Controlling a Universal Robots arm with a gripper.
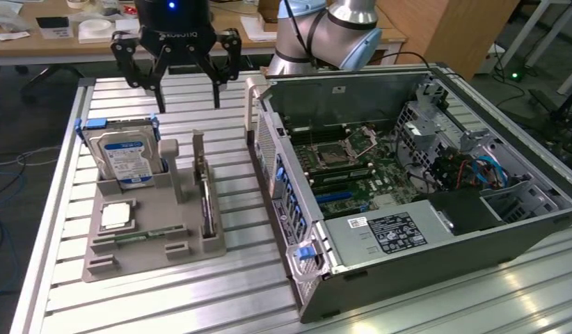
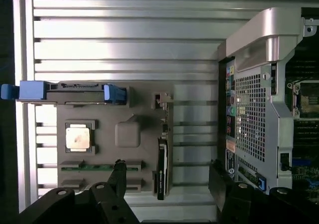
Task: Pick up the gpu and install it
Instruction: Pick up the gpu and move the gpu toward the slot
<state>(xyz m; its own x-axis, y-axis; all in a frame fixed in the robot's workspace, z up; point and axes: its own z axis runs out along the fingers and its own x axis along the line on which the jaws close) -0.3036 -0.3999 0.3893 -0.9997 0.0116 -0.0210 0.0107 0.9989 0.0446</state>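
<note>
The card (image 1: pixel 208 203) is thin and stands on its edge in the grey tray (image 1: pixel 142 264), on the side near the computer box (image 1: pixel 272 149). I think it could tip or get bumped if the gripper (image 1: pixel 188 104) comes down a bit off, because one finger must go on each flat side. The gripper hangs above the table by the tray's far end, open wide and holding nothing. The tray also holds a hard drive (image 1: pixel 126 158), a square chip (image 1: pixel 117 214) and a memory stick (image 1: pixel 138 237). The computer box lies open, with a green board (image 1: pixel 360 167) and wires inside.
</note>
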